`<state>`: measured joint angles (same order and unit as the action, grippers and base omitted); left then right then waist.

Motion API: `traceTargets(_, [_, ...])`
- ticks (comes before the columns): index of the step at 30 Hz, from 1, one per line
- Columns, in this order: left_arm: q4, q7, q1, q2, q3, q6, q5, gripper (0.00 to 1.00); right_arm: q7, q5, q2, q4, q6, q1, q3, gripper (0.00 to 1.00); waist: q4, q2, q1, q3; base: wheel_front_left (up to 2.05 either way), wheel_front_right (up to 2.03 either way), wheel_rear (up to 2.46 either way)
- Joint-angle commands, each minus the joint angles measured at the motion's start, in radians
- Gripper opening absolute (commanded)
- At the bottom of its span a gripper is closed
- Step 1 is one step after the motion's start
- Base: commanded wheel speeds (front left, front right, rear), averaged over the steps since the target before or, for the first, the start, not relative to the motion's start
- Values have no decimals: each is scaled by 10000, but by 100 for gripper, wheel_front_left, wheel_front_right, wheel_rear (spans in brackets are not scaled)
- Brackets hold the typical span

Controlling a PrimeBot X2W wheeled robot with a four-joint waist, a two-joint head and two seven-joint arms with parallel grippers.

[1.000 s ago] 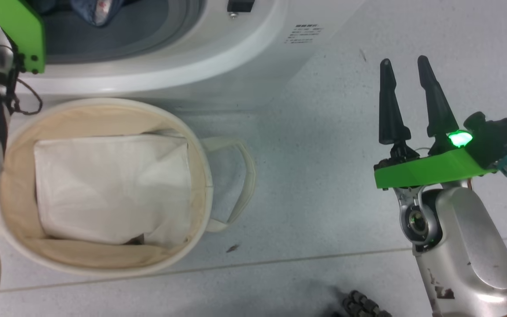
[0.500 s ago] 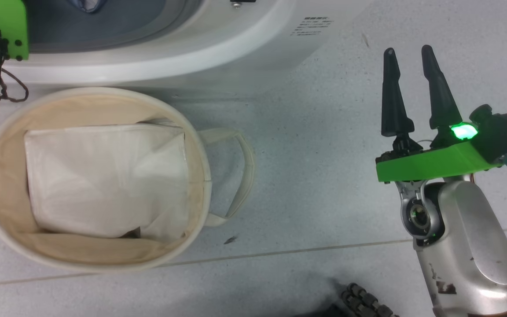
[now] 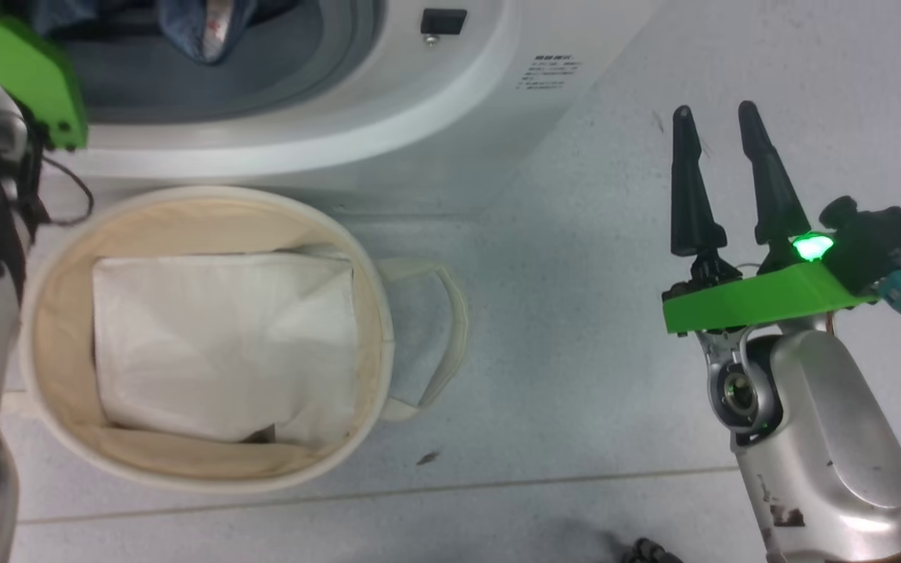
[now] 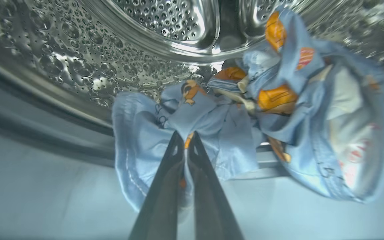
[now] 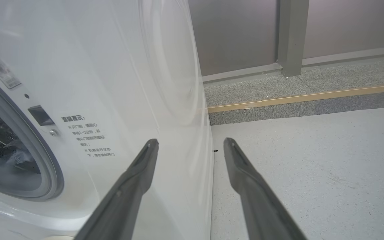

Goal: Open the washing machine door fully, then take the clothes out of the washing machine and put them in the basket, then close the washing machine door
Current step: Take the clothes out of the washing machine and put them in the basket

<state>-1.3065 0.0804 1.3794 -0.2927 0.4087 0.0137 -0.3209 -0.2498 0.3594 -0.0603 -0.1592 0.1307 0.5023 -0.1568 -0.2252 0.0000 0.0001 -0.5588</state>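
Left gripper (image 4: 185, 135), in the left wrist view, has its two dark fingers pressed together on a fold of the clothes (image 4: 218, 116), with blue fabric showing between them. The bear-printed bundle lies across the lip of the steel drum (image 4: 78, 50) and over the grey gasket (image 4: 28, 110). Its cream part bulges at the right of that view.

In the head view, the left arm's green wrist plate (image 3: 28, 70) reaches into the mouth of the washing machine (image 3: 419, 117), where a bit of the clothes (image 3: 208, 31) shows at the top edge. The basket (image 3: 208, 194) stands on the floor (image 3: 576, 391) just before the machine's front, below the opening. A folded white sheet (image 3: 216, 344) covers most of its bottom. The right gripper (image 3: 716, 117) hangs well apart to the right, fingers spread and empty.

In the right wrist view, the right gripper (image 5: 191, 143) points past the machine's front corner (image 5: 165, 83) toward a grey wall (image 5: 238, 33), jaws wide with only floor and panel between them.

Against the head views of a second and half a second ago, the whole picture has shifted, so the camera has moved. The basket, the sheet and the machine keep their places relative to one another. The right gripper keeps the same spread pose.
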Motion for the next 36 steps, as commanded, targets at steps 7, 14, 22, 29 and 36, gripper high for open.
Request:
traceTargets(7, [293, 1519, -1474, -198, -106, -793, -289, 0, -120, -119, 101, -164, 0, -560, -230, 100, 378, 0, -1, 1388, 0, 0, 0])
traceTargets(14, [1253, 1800, -2849, 137, -355, -1123, -716, 0, -120, -211, 101, -538, 0, -977, -224, 100, 704, 0, -1, 2360, 0, 0, 0])
traceTargets(22, [4487, 1811, -5484, 48, -1020, -1254, -1149, 0, -120, -293, 101, -968, 0, -1525, -332, 100, 892, 0, -1, 3522, 0, 0, 0])
traceTargets(29, [7221, 1293, -8476, -32, -891, -1103, -1527, 0, -120, -246, 101, -1234, 0, -1841, -432, 100, 912, 0, -1, 4213, 0, 0, 0])
traceTargets(36, [8649, -75, -10552, -58, -466, -862, -1884, 0, -120, -186, 51, -1310, 0, -1917, -493, 100, 902, 0, -1, 4461, 0, 0, 0])
